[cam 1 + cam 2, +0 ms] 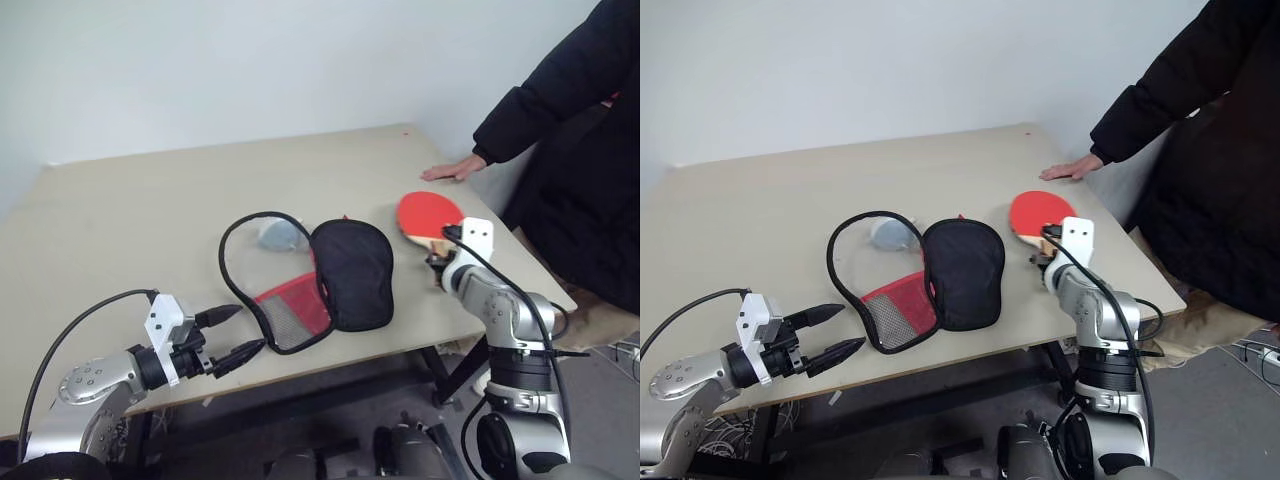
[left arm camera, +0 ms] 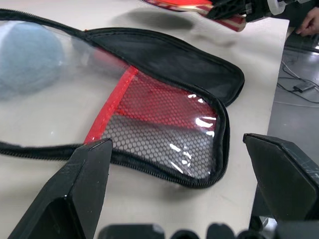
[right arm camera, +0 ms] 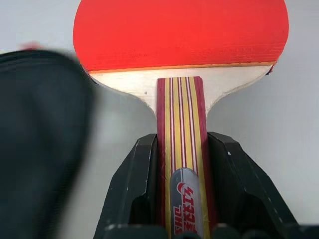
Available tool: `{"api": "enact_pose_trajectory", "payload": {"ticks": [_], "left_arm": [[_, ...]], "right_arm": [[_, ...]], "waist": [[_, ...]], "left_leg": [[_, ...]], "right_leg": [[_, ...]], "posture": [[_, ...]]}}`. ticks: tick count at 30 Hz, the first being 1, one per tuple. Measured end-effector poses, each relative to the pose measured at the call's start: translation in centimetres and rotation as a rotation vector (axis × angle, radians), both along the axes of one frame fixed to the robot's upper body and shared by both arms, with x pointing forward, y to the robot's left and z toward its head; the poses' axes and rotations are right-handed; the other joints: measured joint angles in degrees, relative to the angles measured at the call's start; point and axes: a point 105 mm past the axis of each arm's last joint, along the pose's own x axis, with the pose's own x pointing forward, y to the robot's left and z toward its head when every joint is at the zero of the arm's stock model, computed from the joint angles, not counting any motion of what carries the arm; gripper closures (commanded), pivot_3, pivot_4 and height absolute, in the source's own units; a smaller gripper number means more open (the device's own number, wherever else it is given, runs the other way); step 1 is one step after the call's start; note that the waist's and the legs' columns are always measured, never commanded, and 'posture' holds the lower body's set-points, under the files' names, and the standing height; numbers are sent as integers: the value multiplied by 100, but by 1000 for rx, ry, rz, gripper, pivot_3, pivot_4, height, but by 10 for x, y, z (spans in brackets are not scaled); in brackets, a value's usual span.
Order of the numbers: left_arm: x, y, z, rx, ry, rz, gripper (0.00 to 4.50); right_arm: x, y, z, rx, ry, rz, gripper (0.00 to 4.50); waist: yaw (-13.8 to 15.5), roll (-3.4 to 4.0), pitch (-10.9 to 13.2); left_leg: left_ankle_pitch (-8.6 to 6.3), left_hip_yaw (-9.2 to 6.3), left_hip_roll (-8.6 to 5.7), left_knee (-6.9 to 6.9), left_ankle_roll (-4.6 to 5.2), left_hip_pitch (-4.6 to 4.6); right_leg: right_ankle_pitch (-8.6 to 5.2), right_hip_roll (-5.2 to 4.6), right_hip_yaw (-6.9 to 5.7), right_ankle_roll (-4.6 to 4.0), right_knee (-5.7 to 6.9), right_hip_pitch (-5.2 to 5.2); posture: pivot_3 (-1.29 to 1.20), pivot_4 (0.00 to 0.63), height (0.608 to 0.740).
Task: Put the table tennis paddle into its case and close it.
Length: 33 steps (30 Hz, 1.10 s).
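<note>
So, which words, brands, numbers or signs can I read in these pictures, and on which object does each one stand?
On the silver badge on the handle of the table tennis paddle: a red emblem and red characters, lying sideways and cut off by the picture's edge; I cannot read them with certainty.
On the case: no readable text.

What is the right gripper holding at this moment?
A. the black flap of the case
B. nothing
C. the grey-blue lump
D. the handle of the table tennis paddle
D: the right gripper has its two fingers closed on the handle of the table tennis paddle.
</note>
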Motion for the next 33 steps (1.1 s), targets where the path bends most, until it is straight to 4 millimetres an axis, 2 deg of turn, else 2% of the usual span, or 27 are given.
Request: {"api": "enact_pose_trajectory", "payload": {"ticks": [5, 8, 12, 19, 33], "left_arm": [[0, 1, -2, 10, 2, 12, 0], [0, 1, -2, 8, 1, 13, 0], [-1, 1, -3, 9, 2, 16, 0], [-2, 2, -5, 9, 11, 22, 0], [-5, 3, -8, 10, 23, 26, 0]], "right_arm": [[-14, 46, 2, 33, 35, 190, 3308], [-21, 66, 5, 52, 38, 261, 3308], [-28, 82, 1, 64, 61, 306, 3308], [-36, 89, -7, 58, 111, 322, 3308], [-43, 79, -7, 3, 118, 290, 3308]], "waist": [[36, -2, -1], [33, -4, -2], [33, -5, -3], [31, -6, -3], [32, -9, -6]], "left_leg": [[2, 0, -6, 1, -2, 0], [2, 7, -7, 1, -3, -2], [4, 8, -8, 1, -8, -1], [5, 15, -9, 1, -11, -2], [6, 18, -9, 1, -12, 0]], "right_leg": [[5, -4, 1, -9, 0, -2], [7, -4, 8, -11, -2, -3], [7, -4, 10, -11, -2, -4], [8, -2, 16, -13, 0, -7], [9, -2, 19, -14, 1, -7]], "posture": [[0, 0, 740], [0, 0, 740], [0, 0, 740], [0, 0, 740], [0, 0, 740]]}}
